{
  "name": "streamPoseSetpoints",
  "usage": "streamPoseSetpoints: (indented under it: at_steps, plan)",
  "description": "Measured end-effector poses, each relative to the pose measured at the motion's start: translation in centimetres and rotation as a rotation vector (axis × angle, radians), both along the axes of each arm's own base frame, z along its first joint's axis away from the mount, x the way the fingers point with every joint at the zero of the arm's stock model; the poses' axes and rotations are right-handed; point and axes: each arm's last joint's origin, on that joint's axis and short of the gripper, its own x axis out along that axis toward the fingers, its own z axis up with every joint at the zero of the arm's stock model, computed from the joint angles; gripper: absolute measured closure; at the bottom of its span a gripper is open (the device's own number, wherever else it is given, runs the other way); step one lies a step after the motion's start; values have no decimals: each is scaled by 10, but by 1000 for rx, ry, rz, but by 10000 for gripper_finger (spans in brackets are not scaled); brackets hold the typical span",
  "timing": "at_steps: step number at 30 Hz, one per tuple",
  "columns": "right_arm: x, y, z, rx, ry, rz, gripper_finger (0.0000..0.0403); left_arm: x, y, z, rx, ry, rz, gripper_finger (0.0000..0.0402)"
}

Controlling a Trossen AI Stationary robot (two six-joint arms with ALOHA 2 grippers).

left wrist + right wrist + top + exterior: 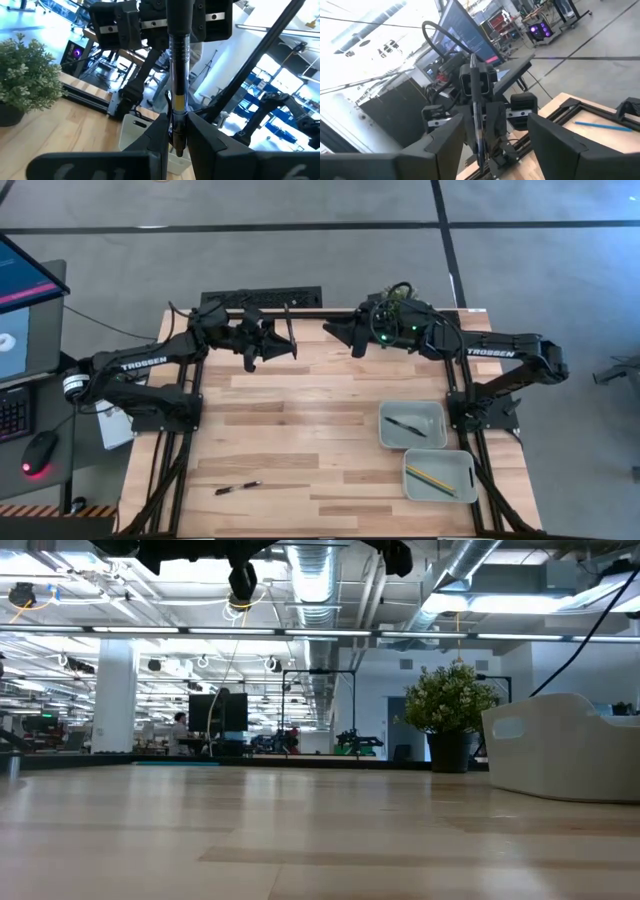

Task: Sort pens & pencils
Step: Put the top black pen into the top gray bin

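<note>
1. High view: both arms are raised at the far edge of the table (300,430), grippers facing each other. The left gripper (285,340) is clamped on a pen (291,330) held crosswise; the right gripper (340,332) sits just beside it, a small gap between them. Nearer the right arm's base, the upper grey bin (412,424) holds one dark pen (405,426), and the lower grey bin (440,476) holds a yellow pencil (430,479) with a darker stick alongside it. Another pen (237,488) lies alone on the wood towards the near left edge, well apart from both grippers.

2. Low view: mostly bare tabletop (300,840), with a potted plant and one pale bin (565,745) at the right and a blue pencil at the far edge; the arms show as dark shapes along the upper edge, clear of the wood.

3. Left wrist view: the left gripper's fingers (200,135) are pinched on the lower end of the pen (177,75) — it stands straight up from them, towards the other arm's gripper.

4. Right wrist view: the right gripper's fingers (555,140) stand wide apart and empty — the pen (476,115) in the opposite gripper lies in line with the gap, beyond the fingertips. A blue pencil (603,126) lies on the table's far corner.
</note>
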Motion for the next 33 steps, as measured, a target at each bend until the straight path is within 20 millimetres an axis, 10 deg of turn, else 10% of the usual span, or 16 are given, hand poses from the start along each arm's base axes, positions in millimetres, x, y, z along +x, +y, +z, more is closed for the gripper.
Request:
streamPoseSetpoints:
  at_steps: [14, 33]
  plan:
    - [8, -5, -6, -37, -2, -184, 140, 0, 0, 2, 1, -10, 2, 360]
    - [58, -2, -5, -37, -76, -16, 140, 0, 1, 6, 3, -20, 34, 360]
